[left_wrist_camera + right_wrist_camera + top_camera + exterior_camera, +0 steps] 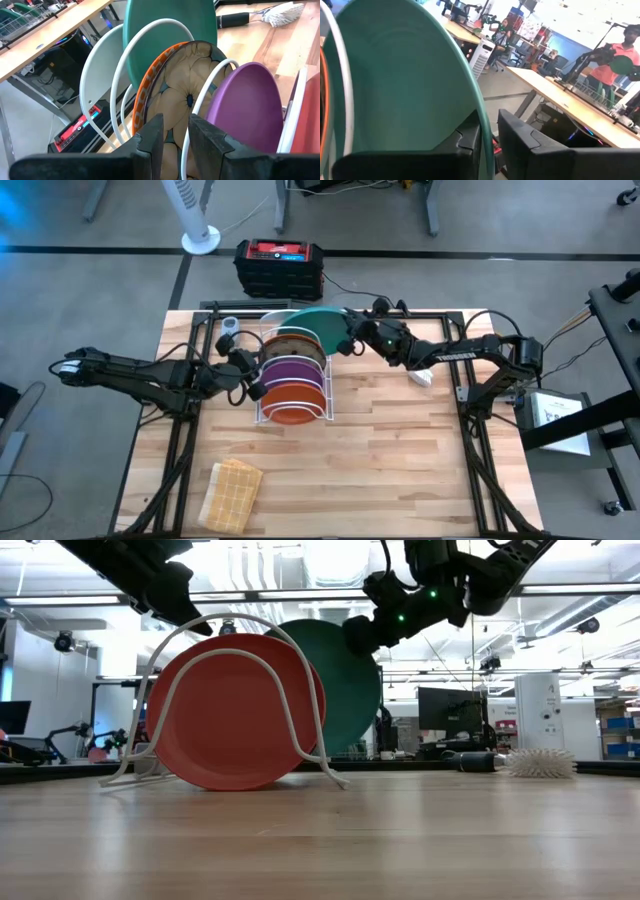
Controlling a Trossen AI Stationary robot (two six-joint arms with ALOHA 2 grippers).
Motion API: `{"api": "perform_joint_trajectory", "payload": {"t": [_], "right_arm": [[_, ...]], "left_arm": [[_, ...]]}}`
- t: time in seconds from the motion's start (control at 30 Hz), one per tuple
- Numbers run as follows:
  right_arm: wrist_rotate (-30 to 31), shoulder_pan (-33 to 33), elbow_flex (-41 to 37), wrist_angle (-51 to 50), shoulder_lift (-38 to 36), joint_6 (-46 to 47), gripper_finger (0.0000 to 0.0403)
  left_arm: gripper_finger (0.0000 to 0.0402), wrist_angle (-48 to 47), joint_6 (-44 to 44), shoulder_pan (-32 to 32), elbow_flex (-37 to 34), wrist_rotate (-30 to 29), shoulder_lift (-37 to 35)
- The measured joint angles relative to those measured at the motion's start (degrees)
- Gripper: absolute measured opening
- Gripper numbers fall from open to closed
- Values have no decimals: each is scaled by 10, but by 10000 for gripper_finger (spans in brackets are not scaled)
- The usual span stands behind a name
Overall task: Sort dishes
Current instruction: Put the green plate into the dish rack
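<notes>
A white wire rack (262, 416) stands mid-table with the dishes on edge in it. From far to near these are a pale clear plate, a teal one, a patterned one (180, 90), a purple one (245, 110) and an orange one (230, 710). My right gripper (490, 137) reaches in level from the right, its fingers slightly apart on either side of the teal plate's rim. My left gripper (175, 142) hangs at the rack's left side, fingers a little apart. A rack wire and the patterned plate's face show in its gap. My right gripper has the teal plate's upper right rim (484, 131) between its fingers, coming level from the table's right. A dark slit separates the rim from one finger (520, 135). Whether the other finger touches the plate, I cannot tell. My left gripper: whether it touches the wire (184, 156) or a plate, I cannot tell.
A tan woven cloth (232, 492) lies near the front left. A white brush (420, 377) lies right of the rack under my right arm. A black and red box (280, 265) sits on the floor beyond the far edge. People stand in the room behind (615, 55).
</notes>
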Motion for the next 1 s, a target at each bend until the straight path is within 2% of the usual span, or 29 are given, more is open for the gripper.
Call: {"api": "perform_joint_trajectory", "payload": {"t": [0.2, 0.53, 1.0], "right_arm": [[-28, 0, 13, -8, 0, 0, 70], [-73, 0, 93, -124, 0, 0, 102], [-83, 0, 169, -244, 0, 10, 150]], "left_arm": [[79, 0, 0, 0, 0, 0, 0], [79, 0, 0, 0, 0, 0, 0], [79, 0, 1, 0, 0, 0, 0]]}}
